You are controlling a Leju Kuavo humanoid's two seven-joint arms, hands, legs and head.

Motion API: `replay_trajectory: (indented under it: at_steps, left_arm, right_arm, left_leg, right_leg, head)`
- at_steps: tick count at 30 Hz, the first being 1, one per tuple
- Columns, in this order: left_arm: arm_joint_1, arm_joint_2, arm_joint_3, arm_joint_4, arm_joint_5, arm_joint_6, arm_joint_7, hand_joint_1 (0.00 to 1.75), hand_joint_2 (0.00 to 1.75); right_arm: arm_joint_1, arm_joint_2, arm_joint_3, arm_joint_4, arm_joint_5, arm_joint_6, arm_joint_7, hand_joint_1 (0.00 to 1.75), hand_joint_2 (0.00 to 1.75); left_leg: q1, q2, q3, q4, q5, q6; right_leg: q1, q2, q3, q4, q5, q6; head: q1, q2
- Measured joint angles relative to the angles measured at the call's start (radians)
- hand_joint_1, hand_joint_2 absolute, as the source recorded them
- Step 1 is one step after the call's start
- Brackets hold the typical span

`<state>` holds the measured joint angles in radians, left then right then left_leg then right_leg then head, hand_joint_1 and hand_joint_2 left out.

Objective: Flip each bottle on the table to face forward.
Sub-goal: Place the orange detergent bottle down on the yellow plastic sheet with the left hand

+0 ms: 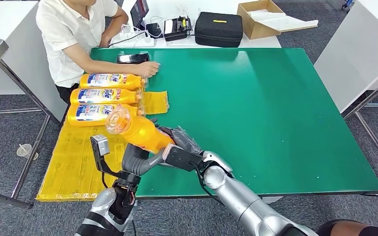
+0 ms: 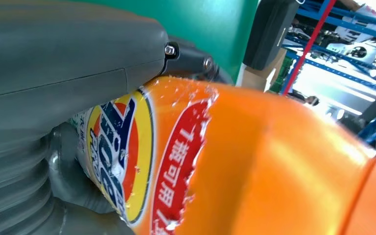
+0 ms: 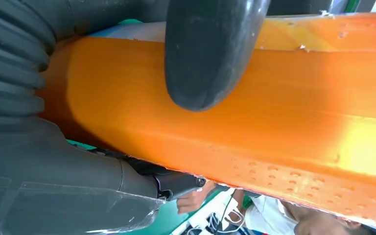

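An orange detergent bottle [image 1: 140,132] is lifted over the near left part of the green table [image 1: 256,108], its clear cap [image 1: 117,120] tilted up towards me. My left hand [image 1: 137,160] grips it from below and my right hand [image 1: 179,141] holds its lower body. The left wrist view has the bottle's label [image 2: 127,156] against my left hand [image 2: 63,54]. In the right wrist view a dark finger [image 3: 208,49] of my right hand presses on the plain orange side [image 3: 284,107]. Three more bottles [image 1: 109,80] [image 1: 106,96] [image 1: 94,112] lie in a row at the left edge, labels up.
A seated person's hand [image 1: 148,69] rests on the table beyond the farthest lying bottle, next to a phone [image 1: 133,58]. Yellow sheets [image 1: 76,162] lie on the table's left side. A black case [image 1: 219,28] and a cardboard box [image 1: 262,17] stand behind the table.
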<state>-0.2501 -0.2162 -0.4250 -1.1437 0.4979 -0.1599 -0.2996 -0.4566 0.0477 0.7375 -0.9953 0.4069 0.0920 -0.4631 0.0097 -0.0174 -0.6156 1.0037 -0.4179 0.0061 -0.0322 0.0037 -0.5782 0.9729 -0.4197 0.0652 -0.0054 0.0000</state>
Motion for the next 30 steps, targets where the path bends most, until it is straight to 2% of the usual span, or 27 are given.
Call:
replay_trajectory:
  at_steps: [5,9,13,17,21,23,26,30]
  left_arm:
    - [0.0,0.0,0.008,0.0,0.048,-0.022,0.009,1.75,1.75]
    - [0.0,0.002,0.01,-0.004,0.051,-0.015,0.001,1.75,1.75]
    - [0.001,0.003,0.008,-0.021,0.01,0.029,-0.025,1.75,1.75]
    - [0.003,0.003,0.007,-0.032,-0.006,0.045,-0.032,1.75,1.75]
    - [0.005,0.002,0.005,-0.042,-0.035,0.09,-0.046,1.75,1.75]
    - [0.005,0.0,0.004,-0.048,-0.059,0.144,-0.052,1.75,1.75]
    - [0.0,-0.004,0.007,-0.05,-0.099,0.273,-0.065,1.75,1.75]
    - [-0.013,-0.002,0.034,-0.04,-0.135,0.395,-0.083,1.75,1.75]
  right_arm:
    - [-0.009,0.01,0.01,0.015,0.038,-0.033,0.0,1.54,1.75]
    - [-0.01,0.019,0.014,0.026,0.054,-0.054,0.003,0.26,1.75]
    - [-0.01,0.03,0.015,0.038,0.062,-0.084,0.006,0.26,1.75]
    - [-0.01,0.037,0.015,0.046,0.067,-0.094,0.007,0.0,1.75]
    - [-0.009,0.045,0.016,0.052,0.08,-0.122,0.016,0.0,1.75]
    - [-0.004,0.05,0.018,0.054,0.097,-0.154,0.025,0.0,1.75]
    - [0.016,0.054,0.02,0.056,0.139,-0.225,0.044,0.0,1.75]
    - [0.042,0.054,0.018,0.056,0.198,-0.356,0.072,0.0,1.75]
  left_leg:
    - [0.0,0.0,0.0,0.0,0.0,0.0]
    - [0.0,0.0,0.0,0.0,0.0,0.0]
    - [0.0,0.0,0.0,0.0,0.0,0.0]
    - [0.0,0.0,0.0,0.0,0.0,0.0]
    - [0.0,0.0,0.0,0.0,0.0,0.0]
    - [0.0,0.0,0.0,0.0,0.0,0.0]
    - [0.0,0.0,0.0,0.0,0.0,0.0]
    - [0.0,0.0,0.0,0.0,0.0,0.0]
  right_leg:
    - [0.0,0.0,0.0,0.0,0.0,0.0]
    - [0.0,0.0,0.0,0.0,0.0,0.0]
    - [0.0,0.0,0.0,0.0,0.0,0.0]
    - [0.0,0.0,0.0,0.0,0.0,0.0]
    - [0.0,0.0,0.0,0.0,0.0,0.0]
    - [0.0,0.0,0.0,0.0,0.0,0.0]
    - [0.0,0.0,0.0,0.0,0.0,0.0]
    - [0.0,0.0,-0.001,0.0,0.0,0.0]
  head:
    - [0.0,0.0]
    - [0.0,0.0]
    - [0.0,0.0]
    - [0.0,0.0]
    - [0.0,0.0]
    - [0.0,0.0]
    - [0.0,0.0]
    - [0.0,0.0]
